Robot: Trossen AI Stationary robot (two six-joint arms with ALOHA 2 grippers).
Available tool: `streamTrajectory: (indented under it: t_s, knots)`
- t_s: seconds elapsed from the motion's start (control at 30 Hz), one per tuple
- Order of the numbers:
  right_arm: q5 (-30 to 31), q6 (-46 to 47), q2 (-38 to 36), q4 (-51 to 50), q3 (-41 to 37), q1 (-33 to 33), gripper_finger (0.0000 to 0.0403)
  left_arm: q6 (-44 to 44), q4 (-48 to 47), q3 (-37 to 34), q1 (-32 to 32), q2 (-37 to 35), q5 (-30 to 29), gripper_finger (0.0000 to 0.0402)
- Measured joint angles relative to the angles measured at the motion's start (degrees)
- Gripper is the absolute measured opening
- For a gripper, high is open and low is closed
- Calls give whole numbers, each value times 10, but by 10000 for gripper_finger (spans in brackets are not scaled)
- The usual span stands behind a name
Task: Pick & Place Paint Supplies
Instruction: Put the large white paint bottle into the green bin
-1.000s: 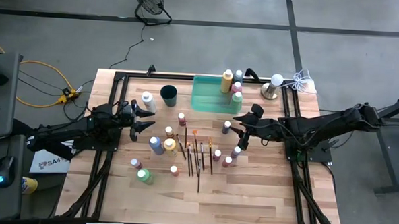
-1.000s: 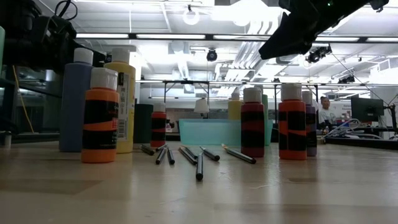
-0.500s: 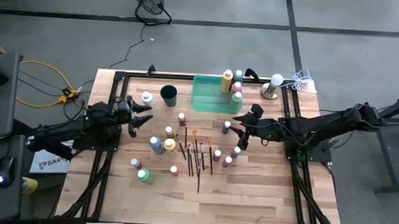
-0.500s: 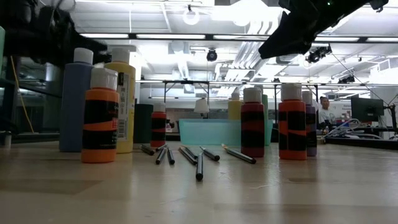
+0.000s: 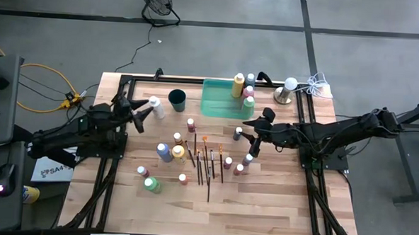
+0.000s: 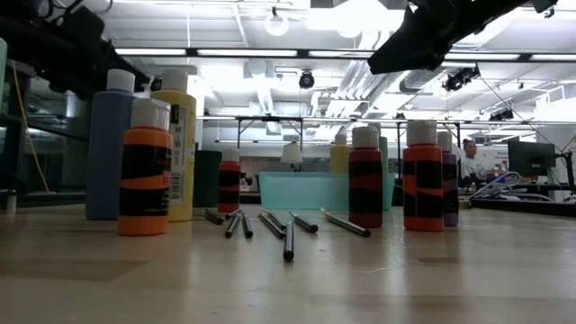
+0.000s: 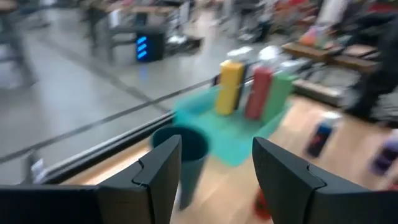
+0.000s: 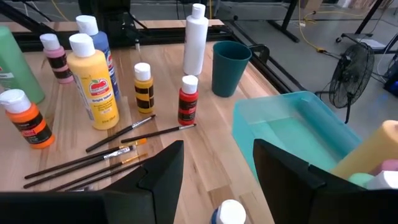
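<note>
On the table [image 5: 262,205], outside the tray: eleven paint bottles [image 5: 165,152] counted, possibly one more where they crowd. Inside the green tray [image 5: 217,104]: four bottles [image 5: 238,85]. Paintbrushes [image 5: 208,175]: about seven, overlapping. One dark cup [image 5: 177,99]. Two grippers, left [image 5: 142,114] and right [image 5: 248,130].

- The left wrist view is motion-blurred; bottles in the green tray [image 7: 249,134] lack detail.
- The brush bristles [image 5: 204,139] are too small to tell apart from above.
</note>
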Motion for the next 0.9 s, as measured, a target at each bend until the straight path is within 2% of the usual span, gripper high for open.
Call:
streamTrajectory:
  t_s: [0.17,0.43,0.63,0.77,0.9]
  knots:
    - [-11,18,0,0,0,0,188,-4,-14,2,0,20,-44,194]
    - [-29,21,0,-3,0,0,188,45,-27,2,0,61,-64,199]
    - [-29,25,0,-5,0,0,188,47,-22,2,0,93,-113,248]
    - [-31,25,0,-5,0,0,188,45,-21,2,0,96,-129,287]
    - [-31,26,0,-10,0,0,188,41,-24,2,0,96,-133,306]
